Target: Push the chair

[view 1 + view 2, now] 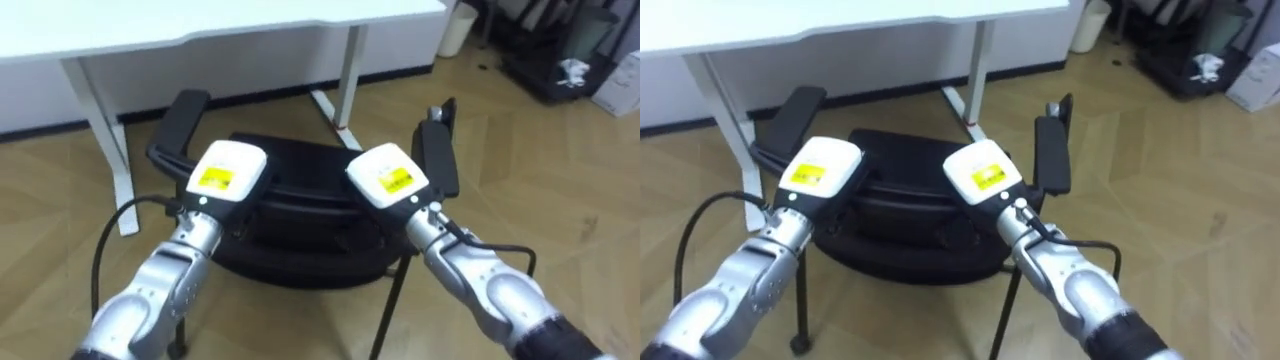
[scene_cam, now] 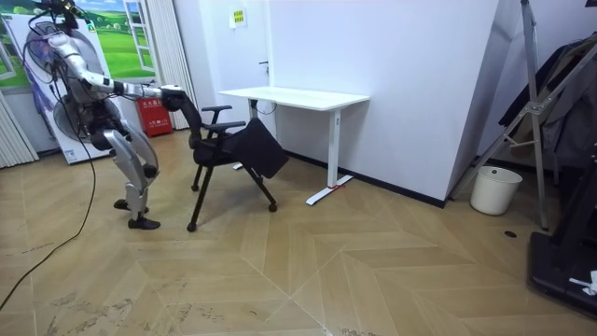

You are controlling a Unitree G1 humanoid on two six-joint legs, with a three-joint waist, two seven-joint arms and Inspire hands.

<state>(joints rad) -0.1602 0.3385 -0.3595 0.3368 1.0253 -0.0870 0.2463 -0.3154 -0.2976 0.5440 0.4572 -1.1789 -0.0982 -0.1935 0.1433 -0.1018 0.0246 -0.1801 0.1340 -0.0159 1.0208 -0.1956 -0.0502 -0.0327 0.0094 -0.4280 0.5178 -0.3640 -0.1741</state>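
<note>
**A:** What do we count in front of us?

**B:** One black chair point(image 1: 300, 240), with its back toward us. It has two rests, a left armrest point(image 1: 180, 118) and a right armrest point(image 1: 437, 150), and both point away from us.

**A:** And where does the chair stand?

**B:** On the wood floor point(image 1: 560, 170), just in front of one white desk point(image 1: 200, 25). Looking down, we see it between the desk's two legs point(image 1: 108, 140). In the room view it is between us and the desk, close to the desk's end at that view's left.

**A:** How many hands do we have on it?

**B:** Two. Our left hand point(image 1: 228, 170) is at the top of the chair's back toward its left side, and our right hand point(image 1: 388, 178) is toward its right side. They are apart, with dark backrest between them.

**A:** Are the fingers spread, pressed together or pinching?

**B:** We cannot tell for either hand. We see the back of each hand, and the fingers go out of sight over the far side of the backrest.

**A:** How do we stand?

**B:** At the room view's left, behind the chair, about upright with both arms stretched out to it.

**A:** Anything else?

**B:** One white bin point(image 2: 494, 189), by the wall and well apart from the desk.
</note>
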